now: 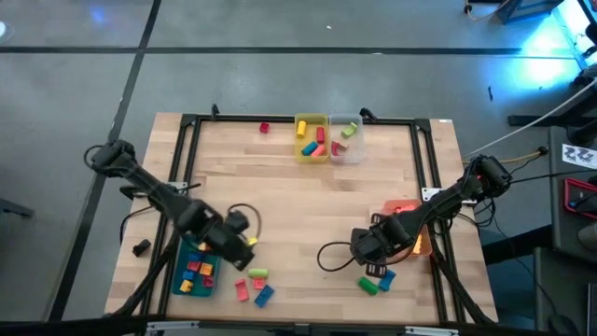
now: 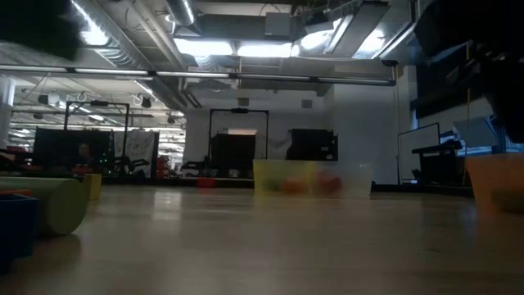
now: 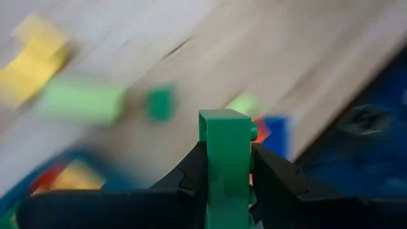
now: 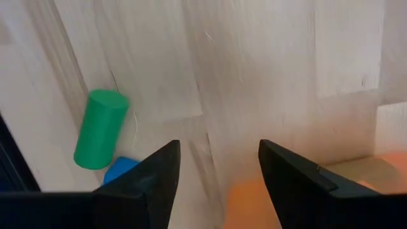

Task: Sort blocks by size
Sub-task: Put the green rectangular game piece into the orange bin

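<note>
Blocks [image 1: 259,285] lie loose at 7 o'clock on the table [image 1: 308,205] from above, beside my left gripper [image 1: 244,245]. In the left wrist view its fingers are clamped on a green block [image 3: 226,162]. In the right wrist view, the right gripper [image 4: 219,181] stands apart, empty.

Left wrist view badly motion-blurred; low view dim w/ ceiling lights [image 2: 246,45] glaring.
</note>
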Tool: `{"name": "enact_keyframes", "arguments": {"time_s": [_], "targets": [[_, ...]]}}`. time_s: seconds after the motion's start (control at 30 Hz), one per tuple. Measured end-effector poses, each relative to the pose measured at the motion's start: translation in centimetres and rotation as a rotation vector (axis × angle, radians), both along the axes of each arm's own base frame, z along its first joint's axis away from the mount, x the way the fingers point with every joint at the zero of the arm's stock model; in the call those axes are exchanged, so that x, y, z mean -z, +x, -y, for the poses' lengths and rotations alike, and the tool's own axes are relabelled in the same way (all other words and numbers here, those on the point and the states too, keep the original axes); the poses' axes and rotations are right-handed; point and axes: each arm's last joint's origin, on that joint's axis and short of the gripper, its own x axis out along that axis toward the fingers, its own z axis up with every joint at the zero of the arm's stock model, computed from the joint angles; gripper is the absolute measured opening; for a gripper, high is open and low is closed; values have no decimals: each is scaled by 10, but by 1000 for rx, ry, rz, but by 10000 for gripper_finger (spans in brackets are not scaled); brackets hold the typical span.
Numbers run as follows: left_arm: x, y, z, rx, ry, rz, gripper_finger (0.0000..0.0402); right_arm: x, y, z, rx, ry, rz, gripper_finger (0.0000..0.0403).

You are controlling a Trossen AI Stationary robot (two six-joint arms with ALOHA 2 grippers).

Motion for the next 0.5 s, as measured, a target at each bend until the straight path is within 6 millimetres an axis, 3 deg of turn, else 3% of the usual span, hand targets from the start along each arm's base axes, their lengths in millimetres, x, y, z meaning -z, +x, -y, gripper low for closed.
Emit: {"name": "enact_keyframes", "arguments": {"time_s": [0.2,0.5], "targets": [[8,-34,14,-103,3,-251,82,0,0,-1,-2,35,-19,215],[8,-46,24,-129,34,-250,83,0,-1,-2,21,70,-36,215]]}}
